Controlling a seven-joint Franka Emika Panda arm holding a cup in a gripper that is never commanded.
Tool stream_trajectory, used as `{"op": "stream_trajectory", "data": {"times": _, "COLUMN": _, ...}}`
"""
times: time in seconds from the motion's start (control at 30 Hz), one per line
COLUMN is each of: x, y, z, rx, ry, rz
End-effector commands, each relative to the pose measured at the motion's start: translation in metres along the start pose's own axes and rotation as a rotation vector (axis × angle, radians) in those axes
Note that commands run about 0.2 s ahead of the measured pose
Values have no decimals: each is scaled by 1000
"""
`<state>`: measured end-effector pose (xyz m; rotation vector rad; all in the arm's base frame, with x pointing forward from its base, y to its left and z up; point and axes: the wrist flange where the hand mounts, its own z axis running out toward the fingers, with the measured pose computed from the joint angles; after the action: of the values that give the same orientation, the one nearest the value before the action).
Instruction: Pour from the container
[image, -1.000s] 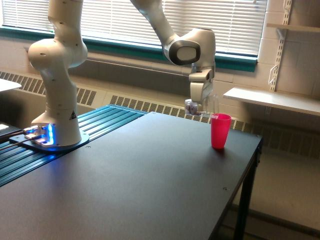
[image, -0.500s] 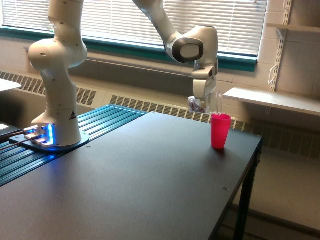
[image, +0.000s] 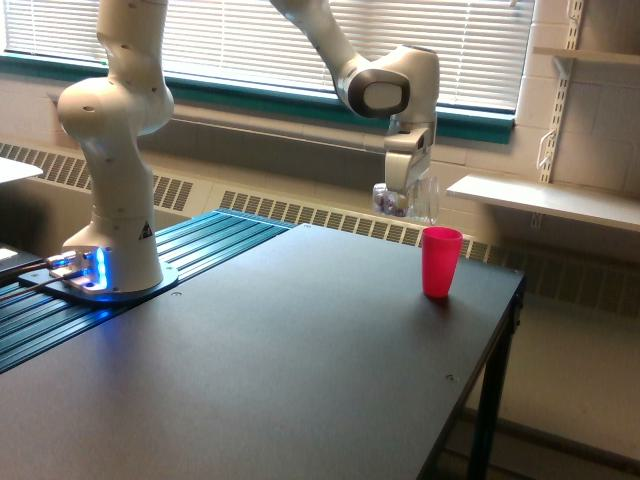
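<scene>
While the gripper hangs clamped on the container, the clear cup sits tipped in its grasp, dark purplish bits gathered at the end toward nine o'clock and the mouth apparently toward three o'clock, its long axis near level. A pink cup stands upright on the counter at about five o'clock from the container, close below yet apart. Pouring turns on bringing the mouth over that rim. Nothing stands between them; the robot base is well apart at nine o'clock.

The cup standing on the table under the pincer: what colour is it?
Bright pink, opaque; the cup shows plainly in the exterior view, near the table's far edge.
</scene>
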<state>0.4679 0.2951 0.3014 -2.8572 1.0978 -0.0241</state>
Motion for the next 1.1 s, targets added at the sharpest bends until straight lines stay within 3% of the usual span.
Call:
{"op": "stream_trajectory", "data": {"times": 0.03, "x": 23, "y": -6, "z": -11, "rx": -4, "ry": -1, "rz": 51}}
{"op": "stream_trajectory", "data": {"times": 0.67, "x": 19, "y": -4, "z": 8, "rx": -40, "ry": -50, "rz": 76}}
{"op": "stream_trajectory", "data": {"times": 1.1, "x": 22, "y": -6, "z": 3, "rx": -90, "ry": -80, "rz": 120}}
